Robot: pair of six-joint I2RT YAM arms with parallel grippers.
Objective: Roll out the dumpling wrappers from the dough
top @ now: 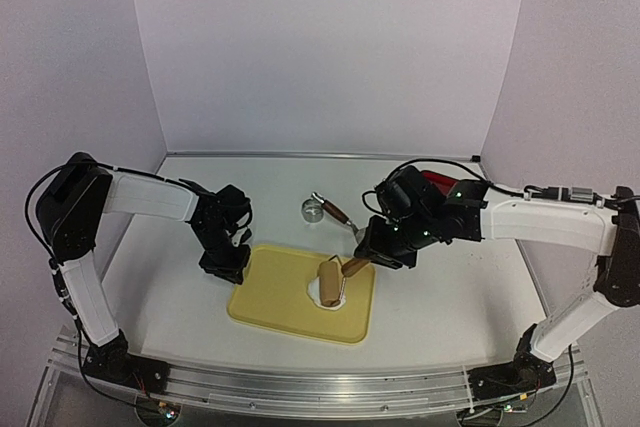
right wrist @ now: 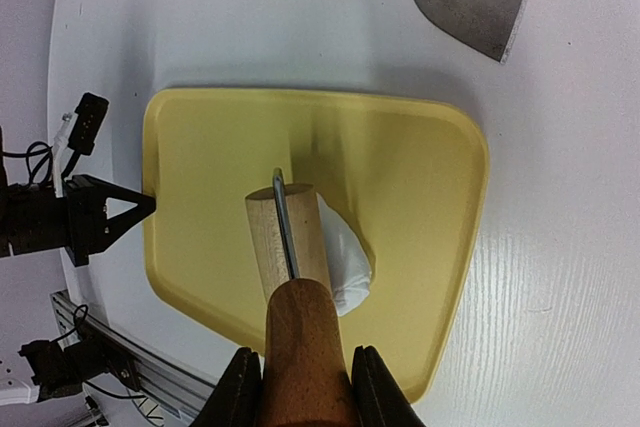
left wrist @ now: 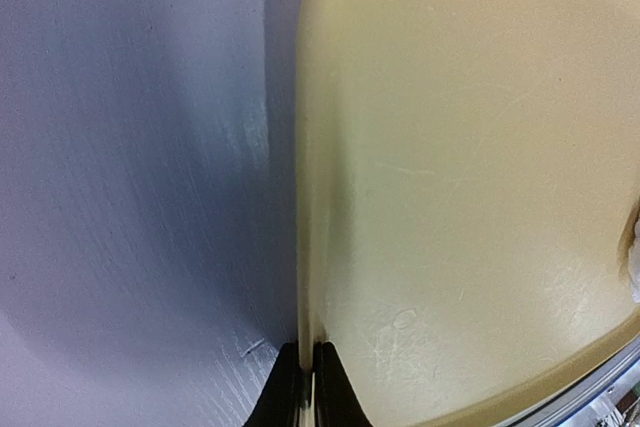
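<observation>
Flattening dough (right wrist: 348, 259) near middle of yellow board (right wrist: 420, 177) with rolling pin (right wrist: 290, 237), clamped by handle in right gripper (right wrist: 305, 385); pinning board rim with left gripper (left wrist: 307, 387), pressed together on it. Next, likely: pushing roller evenly across, board steadied.

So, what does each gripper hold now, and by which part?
The right gripper holds the rolling pin by its wooden handle; the left gripper pinches the yellow tray at its rim.

Bare table (top: 460, 287) right of tray (top: 275, 292); left pincer (top: 230, 269) on its rim, rolling pin (top: 330, 282) mid-tray, cutter (top: 313, 211) apparently behind.
</observation>
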